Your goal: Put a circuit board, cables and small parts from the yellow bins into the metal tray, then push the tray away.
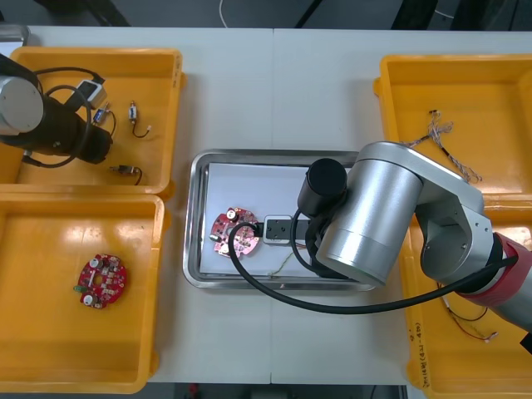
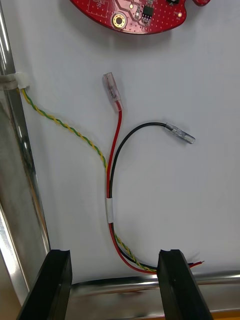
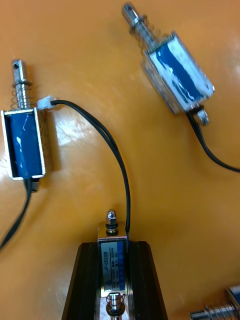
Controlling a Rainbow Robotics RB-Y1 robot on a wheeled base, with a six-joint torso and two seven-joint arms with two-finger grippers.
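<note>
Two yellow bins stand at each side of the light desk (image 1: 274, 91): the far left bin (image 1: 154, 75) and near left bin (image 1: 50, 332), the far right bin (image 1: 449, 83) and near right bin (image 1: 432, 366). Between them lies the metal tray (image 1: 199, 216), white inside. The right arm (image 1: 391, 216) reaches across the tray from the right and covers its right half, while the left arm (image 1: 50, 125) reaches into the far left bin. One round red circuit board (image 1: 234, 233) lies on the white floor in the left part of the tray, and a second board (image 1: 101, 280) lies in the near left bin. A red, black and yellow cable (image 2: 112, 175) rests on the white floor near the first board, one twisted strand running to the tray's rim. The right claw (image 2: 114, 285) hangs released over that rim, its fingers (image 2: 52, 285) well apart, with the cable's bundled end running under the right finger and out past it. Thin cables lie in the far right bin (image 1: 445, 145) and in the near right bin (image 1: 470, 320). The left claw (image 3: 114, 250) is clenched on a small metal part (image 3: 111, 270) down on the bin floor. Two more small parts, one (image 3: 25, 145) and another (image 3: 177, 75), lie just beyond it, each trailing a black lead.
</note>
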